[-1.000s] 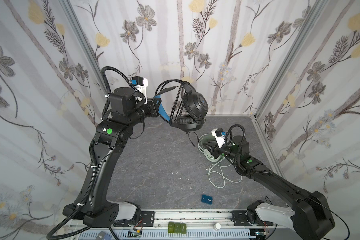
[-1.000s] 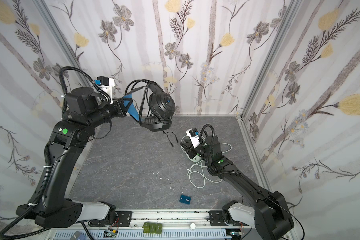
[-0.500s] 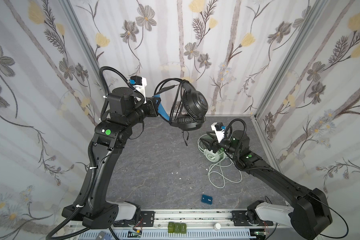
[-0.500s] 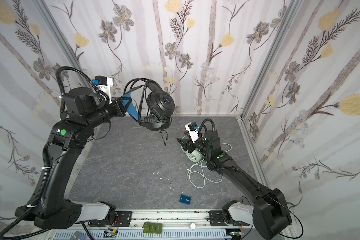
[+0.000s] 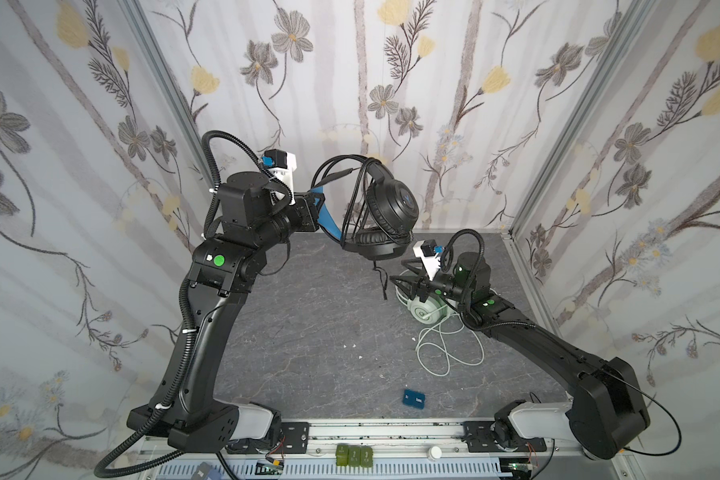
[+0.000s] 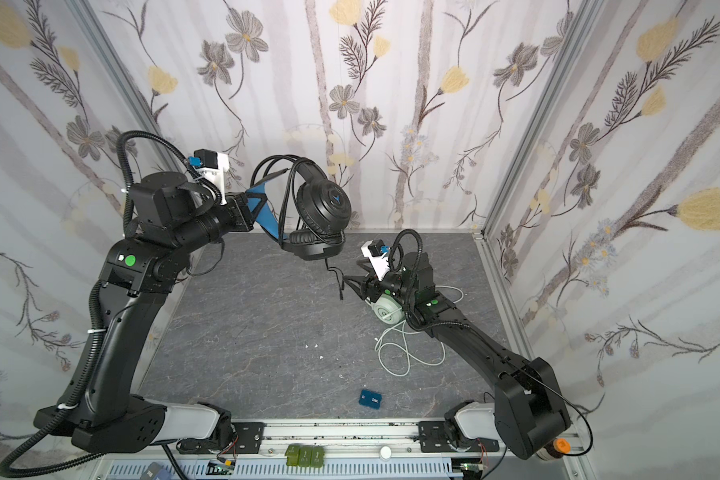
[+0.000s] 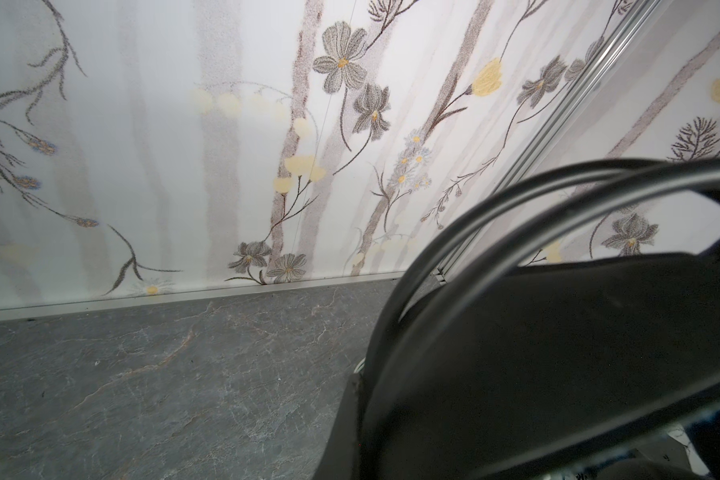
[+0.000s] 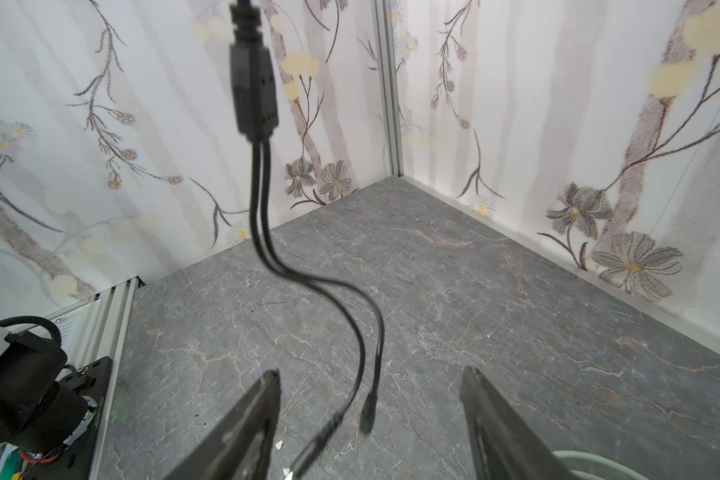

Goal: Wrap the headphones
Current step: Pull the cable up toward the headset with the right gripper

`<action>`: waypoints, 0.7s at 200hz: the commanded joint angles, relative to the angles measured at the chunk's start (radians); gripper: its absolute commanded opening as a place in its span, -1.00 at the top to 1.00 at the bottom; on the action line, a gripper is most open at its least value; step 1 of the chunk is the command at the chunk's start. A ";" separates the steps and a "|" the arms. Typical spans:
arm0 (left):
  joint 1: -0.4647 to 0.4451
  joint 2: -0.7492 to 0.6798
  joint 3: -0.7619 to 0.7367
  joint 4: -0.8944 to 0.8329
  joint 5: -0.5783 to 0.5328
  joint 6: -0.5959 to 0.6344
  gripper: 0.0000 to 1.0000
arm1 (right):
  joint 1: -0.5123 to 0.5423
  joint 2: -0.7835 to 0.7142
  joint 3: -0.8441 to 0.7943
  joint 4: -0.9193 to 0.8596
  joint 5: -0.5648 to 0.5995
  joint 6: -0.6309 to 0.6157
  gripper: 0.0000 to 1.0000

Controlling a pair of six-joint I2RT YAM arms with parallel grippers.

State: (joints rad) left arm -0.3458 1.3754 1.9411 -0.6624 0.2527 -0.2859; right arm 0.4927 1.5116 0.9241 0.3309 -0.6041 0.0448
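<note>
Gripping with my left pincer (image 5: 319, 207), raised high over the left rear of the grey stone-pattern tabletop (image 5: 308, 332). Its jaws are clenched on the blue inner band of the black over-ear headset (image 5: 391, 205). In both top views the headset hangs in the air, clear of the table. One round black earcup faces up toward the camera and the padded cup sits below it. Loops of thin black cable (image 7: 516, 188) are bunched over the headband arch. The left wrist view shows them close up, with dark headband filling the rest. The cable's loose tail (image 5: 380, 278) dangles below the lower cup and does not reach the table. In the right wrist view the tail runs through a black splitter block (image 8: 252, 91) into two thin leads with plugs.

Middle-right: my right pincer (image 5: 396, 272) is released, its two dark fingers (image 8: 250, 424) spread wide with nothing gripped. It is held well above the table, pointing left, just beside the tail. In the right wrist view both plug ends hang in the gap between the fingers. They look blurred and seem to touch neither finger.

A small blue rectangular box (image 5: 414, 399) lies flat near the front edge, well apart from both headsets.

The mint-green and white over-ear headset (image 5: 427, 309) lies on the table under my right wrist, partly hidden by it. Its pale thin cable (image 5: 445, 353) sprawls in loose loops on the table toward the front, unwrapped.
</note>
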 commanded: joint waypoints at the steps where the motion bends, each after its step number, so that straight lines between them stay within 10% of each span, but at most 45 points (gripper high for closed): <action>1: 0.002 0.003 0.015 0.080 0.021 -0.036 1.00 | 0.001 0.038 0.040 0.076 -0.047 0.014 -0.38; 140: 0.001 -0.005 -0.013 0.121 0.020 -0.067 1.00 | 0.009 0.212 0.166 0.024 -0.029 -0.035 -0.44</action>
State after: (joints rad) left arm -0.3458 1.3804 1.9297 -0.6376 0.2634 -0.3084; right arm 0.4973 1.7130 1.1004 0.3565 -0.6189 0.0299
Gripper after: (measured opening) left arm 0.061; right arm 0.752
